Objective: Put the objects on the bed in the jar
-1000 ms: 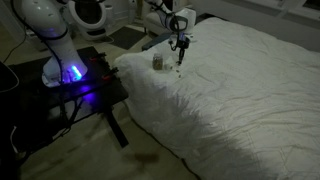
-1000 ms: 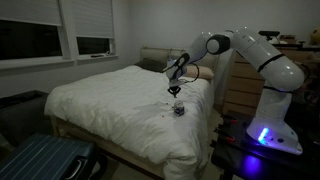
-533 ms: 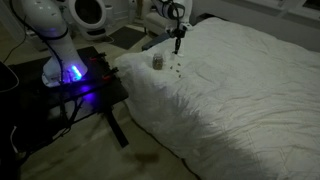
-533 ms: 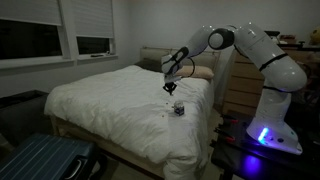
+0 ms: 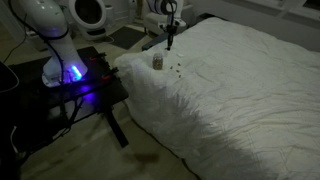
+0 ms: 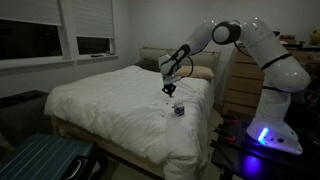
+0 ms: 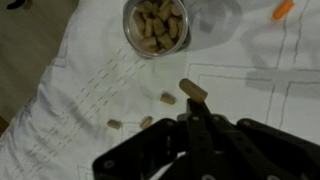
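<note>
While your black gripper [image 7: 193,110] pinches one tiny olive-brown bit [image 7: 193,91], the small see-through cylindrical jar [image 7: 157,25] stands ahead of its tips, other bits [image 7: 165,98] lying nearer.

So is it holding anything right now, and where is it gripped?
It seems so: one small brown bit, pinched by its lower end between the closed fingers.

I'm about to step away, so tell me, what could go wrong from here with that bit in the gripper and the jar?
The gripper seems to pinch the bit only at its fingertips, so it could slip out on the way. The jar stands on the soft bed cover, already well filled; a nudge at its rim might tip it and spill.
</note>
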Action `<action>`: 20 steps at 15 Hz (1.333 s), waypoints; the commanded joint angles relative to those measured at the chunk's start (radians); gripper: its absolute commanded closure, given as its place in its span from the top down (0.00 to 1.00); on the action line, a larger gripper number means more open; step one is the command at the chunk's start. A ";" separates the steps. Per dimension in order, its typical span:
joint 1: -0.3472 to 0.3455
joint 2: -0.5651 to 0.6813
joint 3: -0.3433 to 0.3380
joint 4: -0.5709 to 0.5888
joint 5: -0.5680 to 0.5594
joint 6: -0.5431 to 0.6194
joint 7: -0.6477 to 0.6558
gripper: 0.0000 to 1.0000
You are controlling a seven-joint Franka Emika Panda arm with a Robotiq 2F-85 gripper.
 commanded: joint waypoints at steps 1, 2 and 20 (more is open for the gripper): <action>0.003 -0.089 0.014 -0.130 -0.036 0.023 0.007 0.00; 0.005 -0.099 0.014 -0.147 -0.040 0.023 0.007 0.00; 0.009 -0.220 0.032 -0.296 -0.107 0.026 0.012 0.00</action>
